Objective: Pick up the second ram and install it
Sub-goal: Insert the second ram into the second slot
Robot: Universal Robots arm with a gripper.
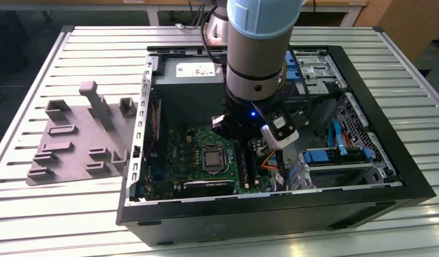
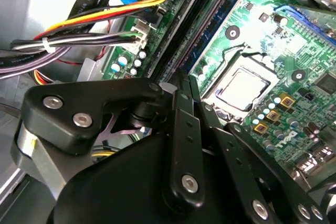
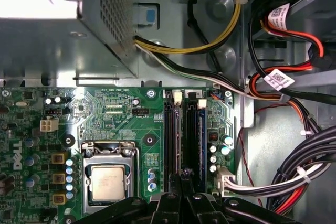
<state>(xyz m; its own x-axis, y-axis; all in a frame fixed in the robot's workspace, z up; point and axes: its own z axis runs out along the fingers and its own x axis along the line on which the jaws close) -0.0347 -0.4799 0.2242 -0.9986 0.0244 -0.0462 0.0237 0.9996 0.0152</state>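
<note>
- Here, in the exterior view, the gripper [image 1: 237, 134] hangs low inside the computer case [image 1: 391, 160], just beside the processor [image 1: 213, 159] on the motherboard [image 1: 178, 155].
- In the second wrist view, the fingers [image 2: 181, 108] pinch narrow; whether they hold anything I cannot tell.
- In the first wrist view, the second ram [image 3: 194, 140] lies lengthwise in the memory slots [image 3: 171, 140], directly ahead of the fingertips, beside the processor.

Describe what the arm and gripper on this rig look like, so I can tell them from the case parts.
The arm is a thick silver-grey tube with a pale blue cap at its joint and a small blue light low on the wrist. A white-and-black camera is strapped beside it. The gripper is matt black, built of jointed links with silver screws.
</note>
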